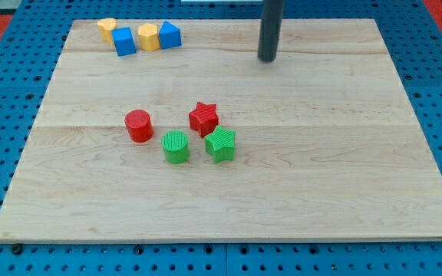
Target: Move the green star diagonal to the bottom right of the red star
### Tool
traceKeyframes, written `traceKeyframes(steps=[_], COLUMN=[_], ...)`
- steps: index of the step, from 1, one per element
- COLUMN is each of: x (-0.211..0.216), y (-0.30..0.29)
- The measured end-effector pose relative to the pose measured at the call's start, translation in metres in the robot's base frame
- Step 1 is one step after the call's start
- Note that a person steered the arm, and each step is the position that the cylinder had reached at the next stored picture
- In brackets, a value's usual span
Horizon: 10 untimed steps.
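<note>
No pincer is fitted, so nothing opens or grasps: my tip is a bare rod end, touching no block, near the view's top, right of centre on the board. Nearest the view's bottom, a green cylinder and the green star sit side by side; the green star touches the red star at its lower right. A red cylinder stands to their left. Farthest, at top left, a row: yellow block, blue block, yellow block, blue block.
</note>
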<state>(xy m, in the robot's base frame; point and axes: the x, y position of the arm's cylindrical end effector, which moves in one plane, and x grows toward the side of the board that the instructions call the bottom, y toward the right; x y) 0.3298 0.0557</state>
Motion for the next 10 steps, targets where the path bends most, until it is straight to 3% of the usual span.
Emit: traceKeyframes(steps=[1, 2, 3, 4, 5, 6, 8, 9, 10], x=[0.054, 0.08, 0.12, 0.148, 0.186, 0.187, 0.229, 0.23, 0.287], y=[-0.092, -0.133, -0.118, -0.03, -0.003, -0.035, 0.121, 0.02, 0.022])
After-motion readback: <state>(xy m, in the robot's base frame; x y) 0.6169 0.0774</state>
